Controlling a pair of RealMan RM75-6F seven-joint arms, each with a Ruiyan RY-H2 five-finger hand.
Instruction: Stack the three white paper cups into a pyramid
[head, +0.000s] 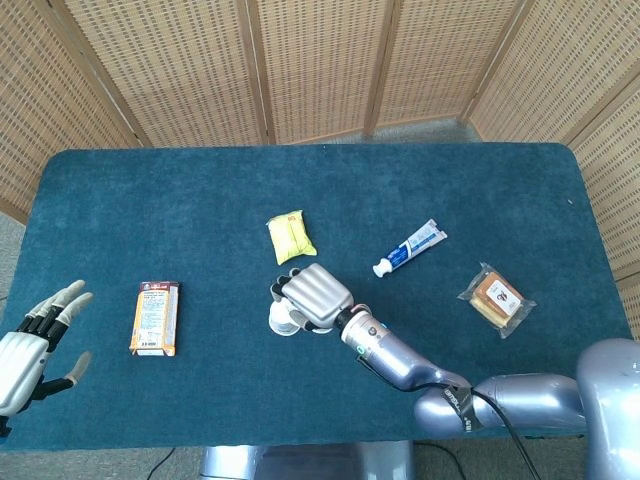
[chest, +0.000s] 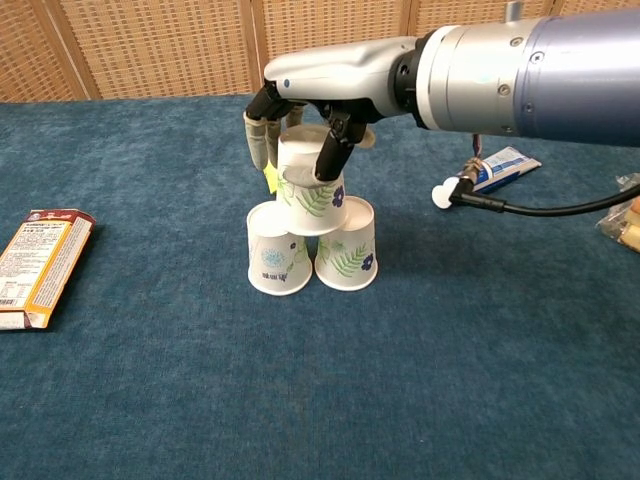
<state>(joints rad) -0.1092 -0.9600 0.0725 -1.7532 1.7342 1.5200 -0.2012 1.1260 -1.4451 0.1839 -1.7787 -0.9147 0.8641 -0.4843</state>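
Two white paper cups with leaf prints stand upside down side by side, the left base cup and the right base cup. The third cup sits upside down on top, across the seam between them. My right hand reaches over it from the right and grips it, thumb on its front and fingers at its left and back. In the head view this hand covers most of the stack, and only a white cup edge shows. My left hand hovers open at the table's left edge.
An orange box lies left of the stack. A toothpaste tube and a wrapped snack lie to the right. A yellow packet lies behind the cups. The blue table is bordered by wicker screens.
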